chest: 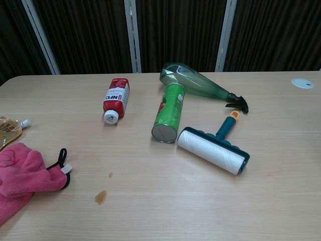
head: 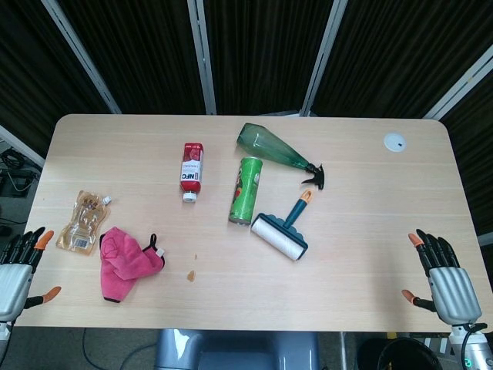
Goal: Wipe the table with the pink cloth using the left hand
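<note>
The pink cloth point(head: 123, 262) lies crumpled near the table's front left, with a black loop and white tag at its right side; the chest view shows the cloth point(chest: 22, 175) at its left edge. A small brown spill point(head: 190, 274) sits on the wood just right of it, and the spill point(chest: 101, 197) shows clearly in the chest view. My left hand point(head: 15, 271) hovers off the table's front left corner, fingers spread, holding nothing, well left of the cloth. My right hand point(head: 445, 279) is off the front right corner, fingers apart and empty. Neither hand shows in the chest view.
A clear pouch point(head: 82, 223) lies just behind the cloth. Mid-table lie a red bottle point(head: 190, 170), a green can point(head: 246, 190), a green spray bottle point(head: 277, 152) and a lint roller point(head: 280, 235). A white disc point(head: 394, 142) sits far right.
</note>
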Action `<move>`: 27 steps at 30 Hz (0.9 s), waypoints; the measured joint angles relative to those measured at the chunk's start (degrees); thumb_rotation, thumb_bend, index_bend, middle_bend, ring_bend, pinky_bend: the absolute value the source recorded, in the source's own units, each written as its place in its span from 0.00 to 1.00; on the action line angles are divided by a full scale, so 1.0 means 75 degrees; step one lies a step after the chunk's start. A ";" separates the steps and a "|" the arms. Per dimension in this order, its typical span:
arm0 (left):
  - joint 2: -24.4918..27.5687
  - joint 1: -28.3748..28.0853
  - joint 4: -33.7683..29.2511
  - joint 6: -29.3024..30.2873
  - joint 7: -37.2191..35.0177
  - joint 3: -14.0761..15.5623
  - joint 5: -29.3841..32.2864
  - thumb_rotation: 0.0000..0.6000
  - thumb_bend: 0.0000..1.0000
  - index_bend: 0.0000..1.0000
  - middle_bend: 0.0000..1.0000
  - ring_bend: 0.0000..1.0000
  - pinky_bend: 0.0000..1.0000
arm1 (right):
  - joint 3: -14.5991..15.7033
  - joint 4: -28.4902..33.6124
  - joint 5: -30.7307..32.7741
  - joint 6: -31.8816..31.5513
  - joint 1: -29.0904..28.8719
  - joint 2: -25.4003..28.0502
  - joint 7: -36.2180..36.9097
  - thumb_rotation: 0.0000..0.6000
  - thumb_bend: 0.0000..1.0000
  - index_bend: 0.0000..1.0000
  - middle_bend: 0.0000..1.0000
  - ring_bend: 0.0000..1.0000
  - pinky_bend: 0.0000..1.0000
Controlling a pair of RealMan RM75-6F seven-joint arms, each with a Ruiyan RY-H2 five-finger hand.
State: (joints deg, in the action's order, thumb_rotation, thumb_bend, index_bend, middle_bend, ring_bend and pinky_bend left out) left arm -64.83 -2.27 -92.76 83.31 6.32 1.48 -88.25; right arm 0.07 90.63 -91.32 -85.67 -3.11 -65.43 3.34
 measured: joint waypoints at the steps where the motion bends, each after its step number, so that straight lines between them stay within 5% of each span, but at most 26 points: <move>1: 0.0022 -0.0027 -0.0027 -0.0105 0.0095 0.0014 0.0048 1.00 0.00 0.00 0.00 0.00 0.00 | -0.0004 0.0006 0.0003 -0.0008 0.0003 0.0006 0.0022 1.00 0.00 0.00 0.00 0.00 0.00; 14: -0.0443 -0.0977 0.0365 -0.2063 0.2119 -0.0002 0.1038 1.00 0.00 0.00 0.00 0.00 0.00 | 0.0001 0.0042 -0.0002 0.0010 -0.0001 0.0006 0.0004 1.00 0.00 0.00 0.00 0.00 0.00; 27: -0.1645 -0.1633 0.1284 -0.2774 0.2955 -0.0158 0.1505 1.00 0.00 0.00 0.00 0.00 0.00 | -0.0032 0.0031 0.0068 0.0055 -0.0019 -0.0002 0.0099 1.00 0.00 0.00 0.00 0.00 0.00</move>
State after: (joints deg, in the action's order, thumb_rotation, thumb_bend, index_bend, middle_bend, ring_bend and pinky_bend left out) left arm -77.16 -14.52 -83.13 62.50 28.48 0.30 -76.96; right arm -0.17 90.86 -90.81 -85.25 -3.26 -65.44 4.08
